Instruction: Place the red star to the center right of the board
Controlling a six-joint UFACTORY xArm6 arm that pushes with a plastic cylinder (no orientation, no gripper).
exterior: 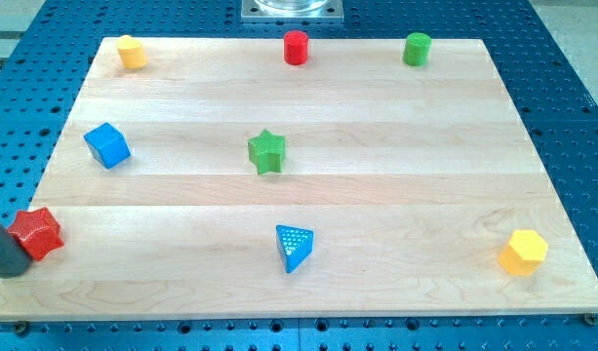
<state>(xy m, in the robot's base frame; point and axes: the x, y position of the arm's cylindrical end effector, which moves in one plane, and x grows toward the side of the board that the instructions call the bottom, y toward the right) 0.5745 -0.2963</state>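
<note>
The red star lies at the left edge of the wooden board, toward the view's bottom. My dark rod comes in from the view's left edge, and my tip sits just left of and below the red star, touching or nearly touching it.
A blue cube lies above the red star. A green star is at the board's middle, a blue triangle below it. A yellow hexagon is at bottom right. A yellow block, red cylinder and green cylinder line the top edge.
</note>
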